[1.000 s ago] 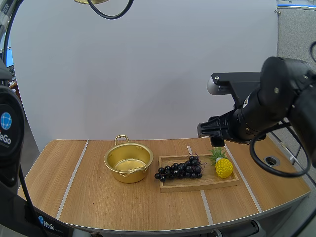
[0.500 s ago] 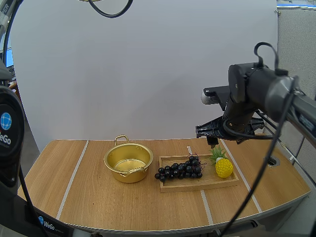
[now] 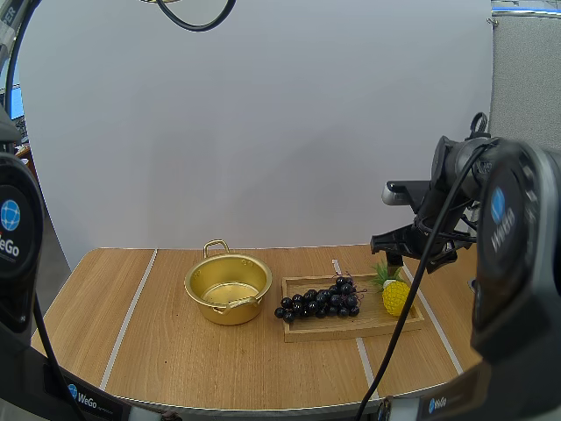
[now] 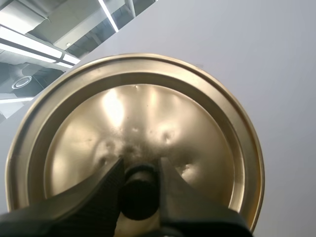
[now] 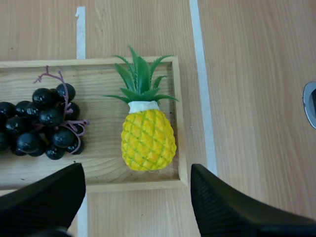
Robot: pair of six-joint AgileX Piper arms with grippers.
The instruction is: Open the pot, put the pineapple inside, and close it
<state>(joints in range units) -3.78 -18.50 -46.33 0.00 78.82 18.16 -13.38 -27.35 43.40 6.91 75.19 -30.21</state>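
The gold pot (image 3: 228, 289) stands open on the table, left of the wooden tray (image 3: 351, 330). On the tray's right end lies the yellow pineapple (image 3: 396, 297) with green leaves, next to the black grapes (image 3: 320, 300). My right gripper (image 3: 408, 253) hovers just above the pineapple. In the right wrist view the pineapple (image 5: 148, 139) lies straight below, between the open gripper (image 5: 136, 197) fingers, which stand well apart and clear of it. My left gripper (image 4: 140, 174) is shut on the black knob (image 4: 139, 193) of the gold lid (image 4: 133, 118), held up in the air.
The grapes (image 5: 42, 123) fill the tray's left part, close to the pineapple. A round metal-rimmed hole (image 5: 311, 103) sits in the table to the right of the tray. White stripes run across the wooden tabletop (image 3: 175, 351).
My right arm has swung to the right and come down over the pineapple. The pot, tray and fruit have not moved.
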